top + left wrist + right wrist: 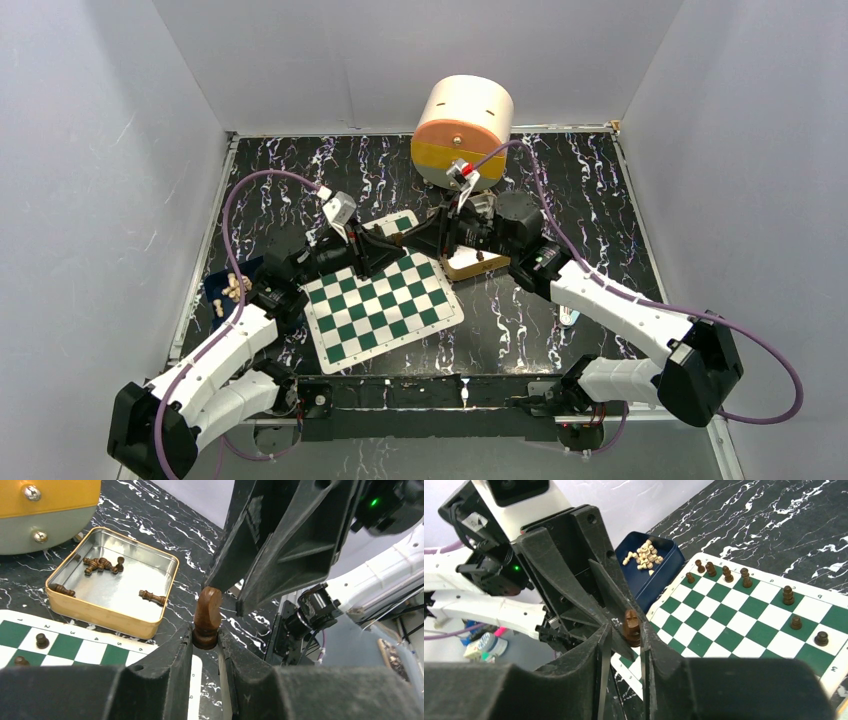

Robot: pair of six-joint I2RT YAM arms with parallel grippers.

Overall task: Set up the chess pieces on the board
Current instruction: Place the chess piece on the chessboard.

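The board (385, 310) lies under both pairs of jaws, which meet tip to tip above its far part. The gold tin (100, 612) sits beyond the left jaws, with several dark chess pieces (102, 565) lying loose in it. The blue tray (659, 580) of pale pieces (644, 557) sits beyond the right jaws. The left gripper (205, 639) is clamped on the base of the held piece (207, 610), which stands upright. The right gripper (625, 630) is slightly parted around that same piece, with a gap showing on one side.
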